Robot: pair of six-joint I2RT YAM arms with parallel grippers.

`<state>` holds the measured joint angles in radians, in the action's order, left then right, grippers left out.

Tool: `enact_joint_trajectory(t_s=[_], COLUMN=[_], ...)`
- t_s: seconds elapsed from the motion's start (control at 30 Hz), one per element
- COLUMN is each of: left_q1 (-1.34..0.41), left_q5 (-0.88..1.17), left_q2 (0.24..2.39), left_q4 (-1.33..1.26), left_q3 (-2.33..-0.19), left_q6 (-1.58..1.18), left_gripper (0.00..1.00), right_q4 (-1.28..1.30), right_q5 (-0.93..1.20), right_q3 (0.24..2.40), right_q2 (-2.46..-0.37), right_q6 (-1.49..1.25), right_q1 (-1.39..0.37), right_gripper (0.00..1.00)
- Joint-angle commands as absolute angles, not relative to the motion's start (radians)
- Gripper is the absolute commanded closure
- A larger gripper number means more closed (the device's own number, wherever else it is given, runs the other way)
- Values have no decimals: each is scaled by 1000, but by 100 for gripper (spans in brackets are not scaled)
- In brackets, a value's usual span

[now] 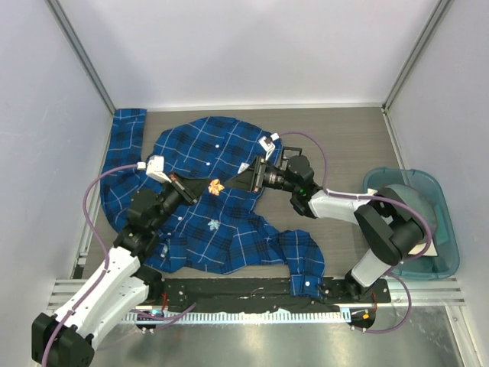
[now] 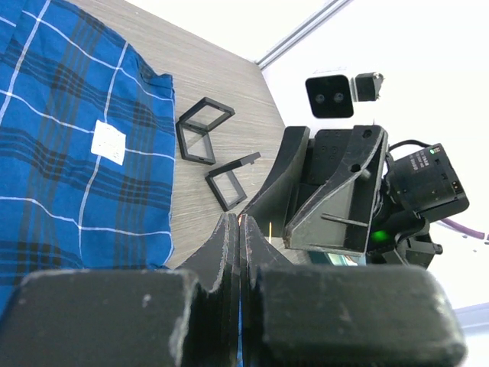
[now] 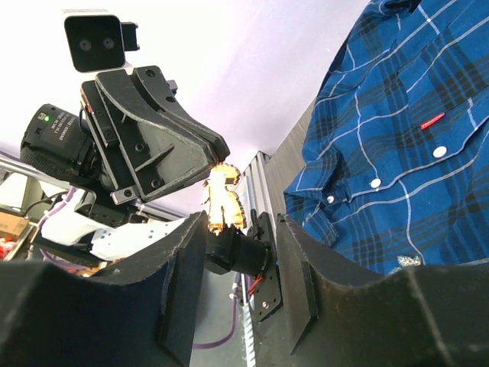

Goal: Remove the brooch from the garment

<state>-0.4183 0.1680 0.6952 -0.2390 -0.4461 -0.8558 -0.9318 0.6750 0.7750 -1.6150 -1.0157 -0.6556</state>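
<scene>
Now our left hand is pinched shut on the orange brooch, mid-frame above the shirt. Our right hand stands open around it; we should centre the brooch between the fingers before closing.

You are looking at a grey wood-grain table sitting inside pale walls. A teal bin is resting at the table's right side, towards the near edge. In the left wrist view, one black square frame is lying on the bare tabletop, and a second frame is lying just beside it.
</scene>
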Motion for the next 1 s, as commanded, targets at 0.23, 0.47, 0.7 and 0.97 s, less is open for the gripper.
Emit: enact_joint_trajectory(t_s=[0.23,0.47,0.7,0.97], left_q1=[-414,-416,-414,-414], left_q5=[183,190,207,199], left_q2=[693,712,730,713], left_q4=[-339,-385,-411,-203], left_q3=[-436,-431,-431,-486], left_q6=[-896,-922,-936,-884], left_gripper=[100,100,100,99], right_q4=[-1088,-1114,-1147,-1102], right_q5=[701,712,704,696], right_q3=[790,788,784,787], right_q2=[-1660,-1675,-1680,-1660], right_q6=[-1094,-1106,-1111,-1065], right_q1=[-675,-686,-698,-696], right_gripper=[61,65,84,99])
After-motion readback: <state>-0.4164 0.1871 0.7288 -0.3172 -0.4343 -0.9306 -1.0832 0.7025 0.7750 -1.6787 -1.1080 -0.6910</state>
